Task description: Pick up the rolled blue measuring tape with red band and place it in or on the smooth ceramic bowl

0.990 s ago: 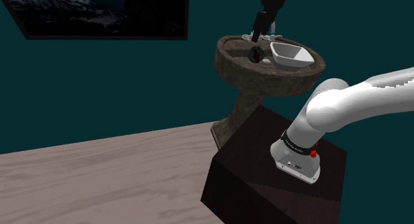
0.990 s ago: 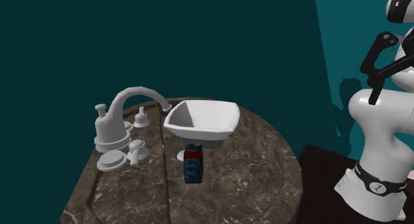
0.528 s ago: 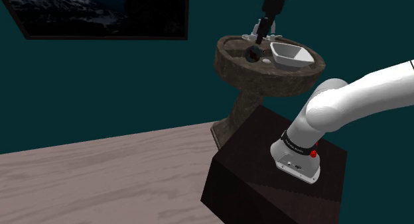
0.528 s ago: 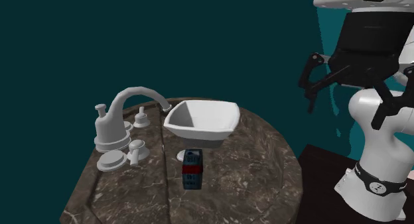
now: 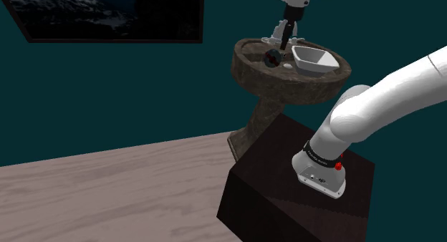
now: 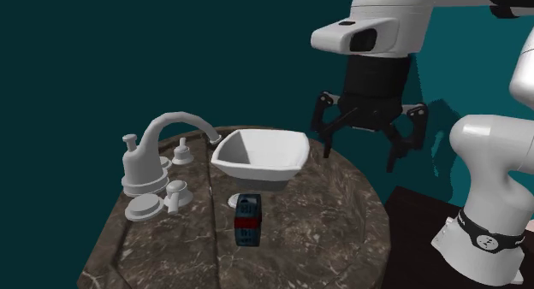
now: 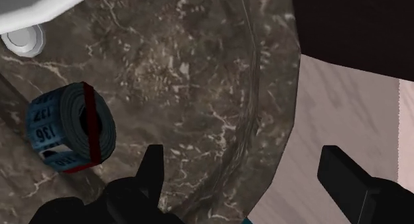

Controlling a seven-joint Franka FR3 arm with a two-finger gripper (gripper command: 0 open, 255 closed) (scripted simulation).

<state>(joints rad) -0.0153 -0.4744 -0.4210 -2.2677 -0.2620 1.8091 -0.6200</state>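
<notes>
Fingers (image 7: 150, 171): black, two, spread wide, nothing clasped. I hang above the counter (image 6: 329, 223), on the second exterior view's right of the bowl (image 6: 259, 155). In the wrist view the gap between my fingers straddles the counter's curved rim, with marble under one finger and pale floor (image 7: 345, 110) under the other.

Measuring tape (image 7: 69, 126): a blue roll, printed numbers, red band around its middle. It lies on the marble outside my gap, beyond the finger on the marble side. No part of it is between my fingers. In the second exterior view it sits toward the lower left of me, just in front of the bowl and apart from it. Its length appears to run toward the bowl, the band crossing it.

Judgement: I must shift sideways, away from the rim, then descend. Closing across the banded waist looks likeliest to hold.

Bowl: white, squarish, open side up, near the tape, a short carry.

Faucet (image 6: 158, 150): white, beyond the tape, well apart from it.

Open room: bare marble all around the roll. The rim and the dark stand (image 5: 286, 183) lie on my far side.
</notes>
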